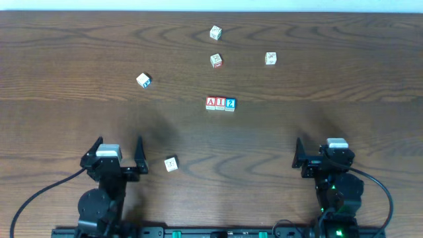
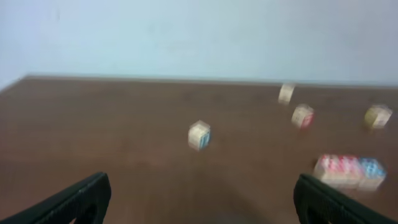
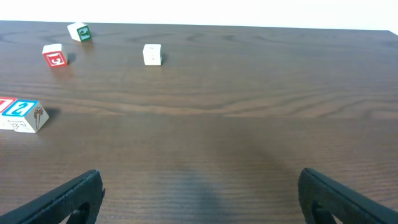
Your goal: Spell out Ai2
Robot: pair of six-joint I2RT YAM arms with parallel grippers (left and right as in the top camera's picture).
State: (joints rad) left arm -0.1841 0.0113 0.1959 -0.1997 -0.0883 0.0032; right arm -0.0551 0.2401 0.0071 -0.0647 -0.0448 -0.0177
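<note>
Three letter cubes stand side by side in a row at mid-table: a red "A" (image 1: 211, 102), a red "I" (image 1: 220, 102) and a blue "2" (image 1: 230, 103). The left wrist view shows this row (image 2: 348, 171) blurred at the right. In the right wrist view only the "2" cube (image 3: 25, 114) and a sliver of the "I" (image 3: 4, 107) show at the left edge. My left gripper (image 1: 119, 147) is open near the front left, with nothing between its fingers (image 2: 93, 190). My right gripper (image 1: 324, 149) is open near the front right, also holding nothing.
Loose cubes lie around: a white one with a blue side (image 1: 144, 80) at the left, three at the back (image 1: 215, 32) (image 1: 216, 61) (image 1: 270, 59), and a pale one (image 1: 171, 164) just right of the left gripper. The wooden table's far edge (image 1: 330, 12) meets a white wall.
</note>
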